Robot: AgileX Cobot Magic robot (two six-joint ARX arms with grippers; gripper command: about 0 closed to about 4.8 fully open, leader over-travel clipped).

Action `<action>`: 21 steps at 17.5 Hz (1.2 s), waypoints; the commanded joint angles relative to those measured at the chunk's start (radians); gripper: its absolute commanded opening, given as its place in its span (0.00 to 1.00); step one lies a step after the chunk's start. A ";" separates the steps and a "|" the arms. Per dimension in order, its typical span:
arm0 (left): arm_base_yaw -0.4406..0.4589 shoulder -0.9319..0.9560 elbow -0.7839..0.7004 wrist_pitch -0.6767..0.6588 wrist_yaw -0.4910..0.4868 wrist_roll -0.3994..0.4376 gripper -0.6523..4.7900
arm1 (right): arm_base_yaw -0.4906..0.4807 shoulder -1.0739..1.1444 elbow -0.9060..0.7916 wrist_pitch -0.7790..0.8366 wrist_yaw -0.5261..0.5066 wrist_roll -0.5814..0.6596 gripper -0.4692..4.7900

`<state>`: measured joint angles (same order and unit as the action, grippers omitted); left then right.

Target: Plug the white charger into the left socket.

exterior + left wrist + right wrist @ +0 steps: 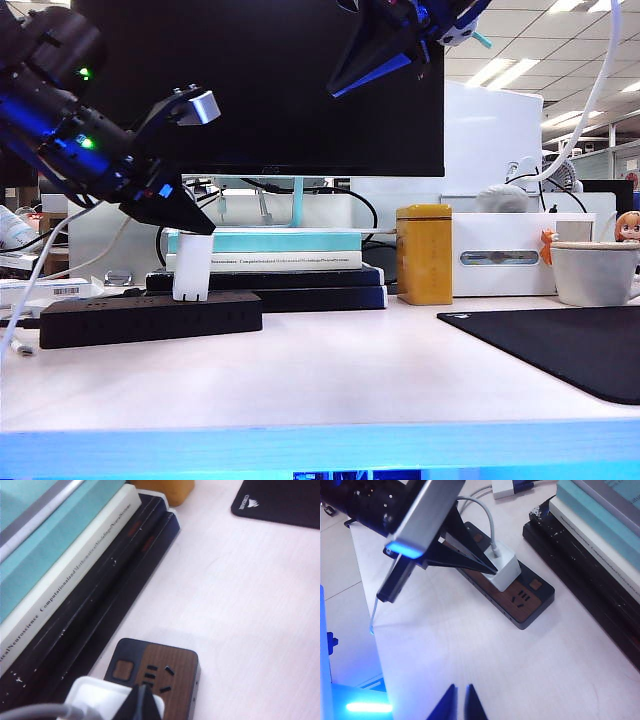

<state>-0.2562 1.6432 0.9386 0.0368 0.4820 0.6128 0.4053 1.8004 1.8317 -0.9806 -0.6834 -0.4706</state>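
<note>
The white charger (191,270) (504,570) stands upright on the long black power strip (120,320) (530,602), its prongs hidden beneath it. Its thin cable (487,520) curls away from its top. My left gripper (195,222) (142,690) is shut, and its joined tips rest on the charger's top (100,697). The outlet under the charger, the left socket, is covered. One free outlet (157,675) shows at the strip's end beside it. My right gripper (340,85) (459,687) hangs high above the table, shut to a thin slit, holding nothing.
A stack of black and teal books (270,265) lies right behind the strip. A yellow tin (424,253), a white box (500,258), a white cup (595,272) and a black mat (560,345) are on the right. A monitor (300,80) stands at the back.
</note>
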 commanded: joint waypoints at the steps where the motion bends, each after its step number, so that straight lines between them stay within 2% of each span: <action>1: 0.004 0.035 -0.034 -0.208 -0.181 0.001 0.11 | 0.000 -0.008 0.006 0.004 -0.007 -0.001 0.15; 10: 0.005 0.035 -0.034 -0.200 -0.269 -0.064 0.11 | 0.000 -0.008 0.006 -0.001 -0.007 -0.001 0.15; 14: 0.005 0.035 -0.034 -0.217 -0.233 -0.063 0.11 | 0.000 -0.008 0.006 -0.004 -0.007 -0.001 0.16; 17: 0.005 0.035 -0.034 -0.249 -0.177 -0.018 0.11 | 0.000 -0.008 0.006 -0.004 -0.007 -0.001 0.15; 21: 0.005 0.035 -0.034 -0.283 -0.178 0.006 0.11 | 0.000 -0.008 0.006 -0.011 -0.007 -0.001 0.15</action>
<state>-0.2527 1.6390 0.9440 0.0574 0.3412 0.5953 0.4053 1.8004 1.8324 -0.9867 -0.6830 -0.4706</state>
